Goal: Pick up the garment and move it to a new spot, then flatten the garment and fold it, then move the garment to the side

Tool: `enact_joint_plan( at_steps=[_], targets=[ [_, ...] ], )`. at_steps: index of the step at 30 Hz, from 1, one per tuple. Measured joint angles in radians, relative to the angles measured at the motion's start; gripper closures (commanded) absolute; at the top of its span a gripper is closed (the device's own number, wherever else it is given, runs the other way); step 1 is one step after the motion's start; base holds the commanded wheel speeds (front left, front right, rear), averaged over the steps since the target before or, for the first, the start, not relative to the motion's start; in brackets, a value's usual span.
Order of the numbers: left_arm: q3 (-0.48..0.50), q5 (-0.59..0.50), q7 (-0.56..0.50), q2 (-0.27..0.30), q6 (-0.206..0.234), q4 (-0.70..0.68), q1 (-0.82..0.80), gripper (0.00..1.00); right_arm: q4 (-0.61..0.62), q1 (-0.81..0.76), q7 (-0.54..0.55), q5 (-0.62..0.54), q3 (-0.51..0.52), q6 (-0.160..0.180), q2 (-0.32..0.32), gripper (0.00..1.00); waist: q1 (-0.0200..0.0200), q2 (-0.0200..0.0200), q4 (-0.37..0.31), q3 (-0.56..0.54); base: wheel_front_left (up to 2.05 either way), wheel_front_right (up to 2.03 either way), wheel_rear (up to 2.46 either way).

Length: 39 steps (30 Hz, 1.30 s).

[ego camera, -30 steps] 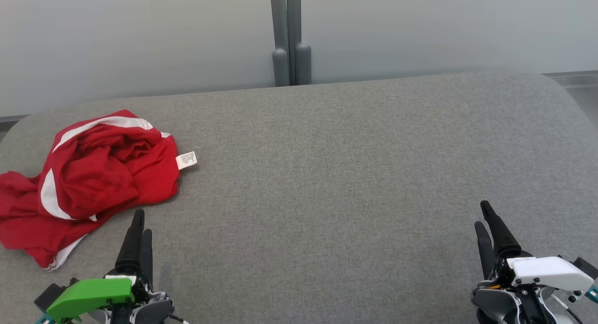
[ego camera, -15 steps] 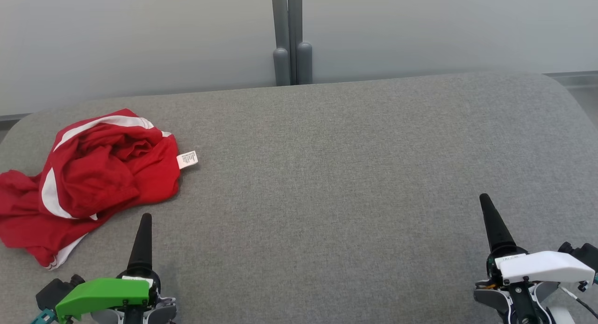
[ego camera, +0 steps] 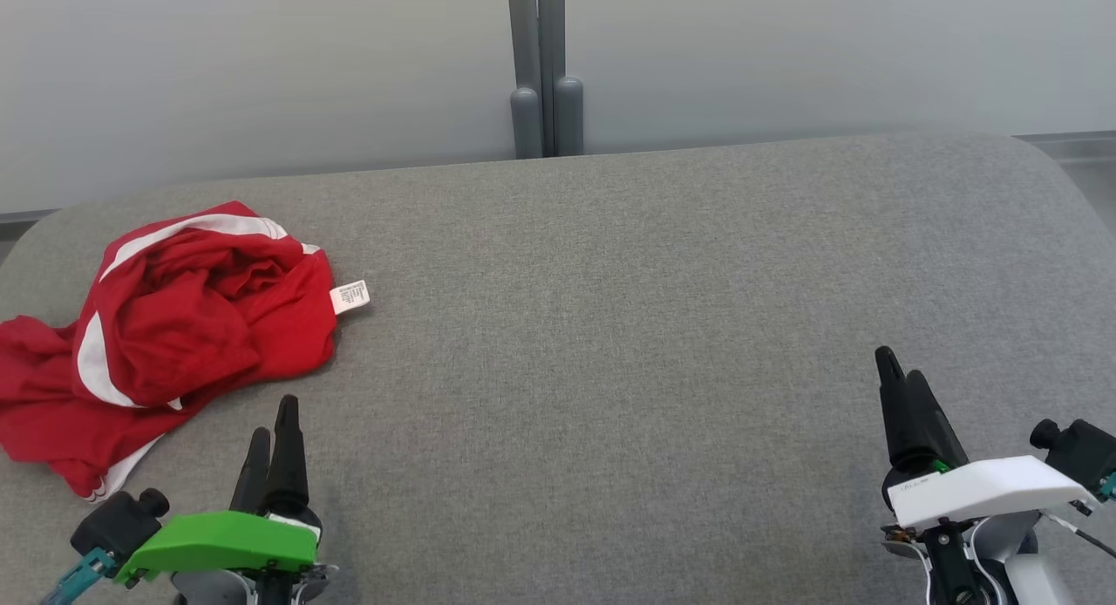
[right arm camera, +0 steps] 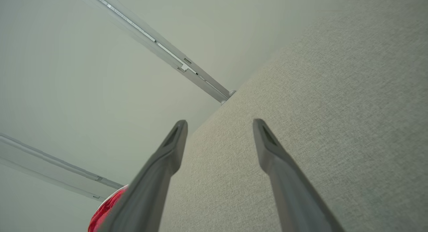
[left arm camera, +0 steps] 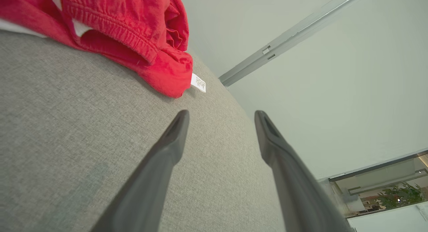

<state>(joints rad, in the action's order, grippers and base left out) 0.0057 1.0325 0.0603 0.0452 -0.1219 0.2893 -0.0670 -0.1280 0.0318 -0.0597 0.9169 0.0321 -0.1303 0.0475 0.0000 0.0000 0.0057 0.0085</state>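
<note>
Garment (ego camera: 166, 326) lies crumpled at the worktop's (ego camera: 610, 326) left, just ahead of my left claw (ego camera: 273, 418), which is spread and empty. I'd bite the thick red bunch, not its label (ego camera: 350, 297); my right claw (ego camera: 900, 365) is spread too.

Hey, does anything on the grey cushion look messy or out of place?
Yes: the red garment lies crumpled in a heap near the left end of the grey cushion, its white label sticking out. It isn't flattened or folded yet. The left tool and right tool are open, apart from it.
</note>
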Motion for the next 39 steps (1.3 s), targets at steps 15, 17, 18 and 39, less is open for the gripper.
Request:
enact_joint_plan(
  at_steps=[15,17,18,39],
  targets=[
    [-0.040,-0.299,0.048,0.015,-0.002,-0.026,0.001,0.00,0.016,-0.007,-0.047,-0.260,-0.019,0.000,0.027,0.00,0.0000,0.0000,0.008,-0.002,0.00,0.00,0.00],
    [-0.045,-0.332,0.053,0.018,-0.002,-0.027,0.001,0.00,0.015,-0.009,-0.052,-0.284,-0.019,0.000,0.028,0.00,0.0000,0.0000,0.009,-0.002,0.00,0.00,0.00],
    [-0.048,-0.352,0.056,0.022,-0.002,-0.029,0.001,0.00,0.014,-0.010,-0.056,-0.299,-0.018,0.000,0.028,0.00,0.0000,0.0000,0.009,-0.002,0.00,0.00,0.00],
    [-0.105,-0.621,0.113,0.072,-0.006,-0.006,0.026,0.00,-0.027,-0.020,-0.112,-0.508,-0.021,0.000,0.040,0.00,0.0000,0.0000,0.010,-0.004,0.00,0.00,0.00]
  ],
)
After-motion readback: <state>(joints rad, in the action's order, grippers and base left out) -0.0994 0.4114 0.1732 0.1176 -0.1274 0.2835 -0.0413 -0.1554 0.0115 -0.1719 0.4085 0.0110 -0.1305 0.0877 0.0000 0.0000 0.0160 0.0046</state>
